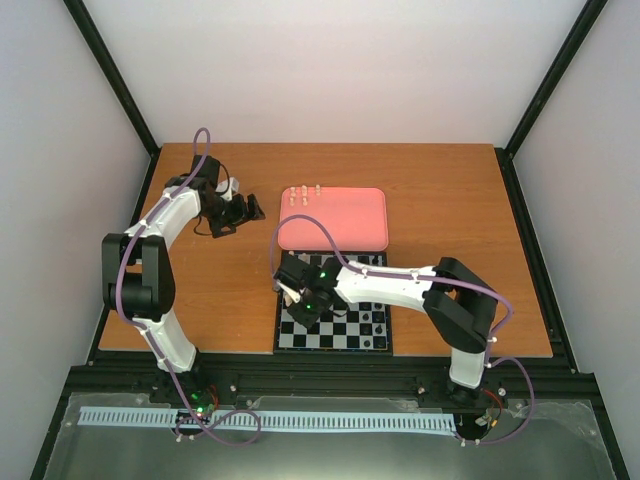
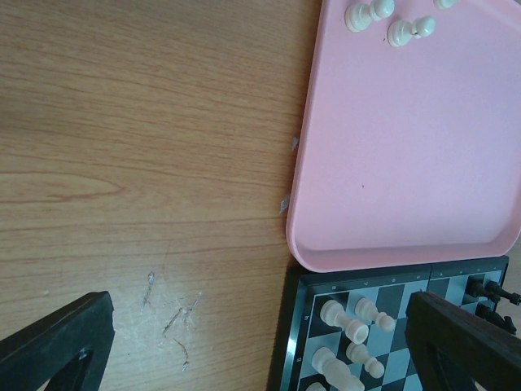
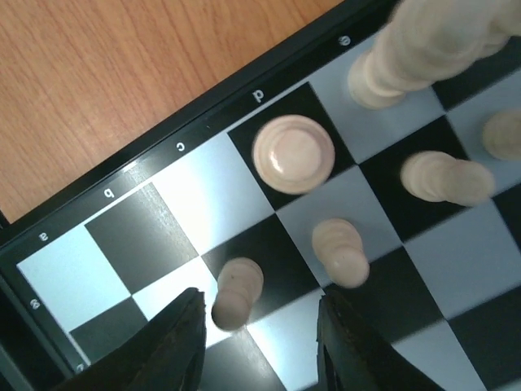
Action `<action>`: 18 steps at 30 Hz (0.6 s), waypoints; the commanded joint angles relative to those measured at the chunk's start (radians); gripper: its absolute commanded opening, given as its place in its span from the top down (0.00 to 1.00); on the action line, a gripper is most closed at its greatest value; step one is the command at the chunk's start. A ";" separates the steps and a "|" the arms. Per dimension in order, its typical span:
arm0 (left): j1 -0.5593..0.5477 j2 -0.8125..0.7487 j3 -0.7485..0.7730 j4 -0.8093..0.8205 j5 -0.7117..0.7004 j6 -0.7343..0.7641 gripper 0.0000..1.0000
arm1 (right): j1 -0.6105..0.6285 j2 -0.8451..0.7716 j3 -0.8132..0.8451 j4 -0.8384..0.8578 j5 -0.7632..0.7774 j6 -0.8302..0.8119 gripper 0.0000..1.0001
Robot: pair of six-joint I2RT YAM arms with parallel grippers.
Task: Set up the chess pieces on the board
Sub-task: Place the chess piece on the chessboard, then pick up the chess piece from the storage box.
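Cream pawn (image 3: 236, 292) stands on the board (image 3: 130, 236) between the right fingers (image 3: 175, 350), which are parted with a gap beside it; more chess pieces (image 3: 293, 153) stand just beyond them. Spread wide above the wooden table (image 2: 122, 163), the left fingers (image 2: 57, 346) hold nothing; the pink tray (image 2: 407, 163) lies beyond them.
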 commanded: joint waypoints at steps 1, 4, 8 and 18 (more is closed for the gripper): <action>0.007 -0.032 0.012 0.006 0.001 0.001 0.00 | -0.002 -0.119 0.058 -0.089 0.063 0.014 0.56; 0.007 -0.032 0.016 0.005 0.002 0.000 0.00 | -0.045 -0.183 0.091 -0.141 0.071 0.029 0.52; 0.006 -0.031 0.023 -0.001 0.004 0.000 0.00 | -0.160 -0.191 0.181 -0.169 0.078 0.007 0.48; 0.008 -0.006 0.037 -0.005 0.011 0.003 0.00 | -0.486 0.241 0.720 -0.112 0.064 -0.006 0.45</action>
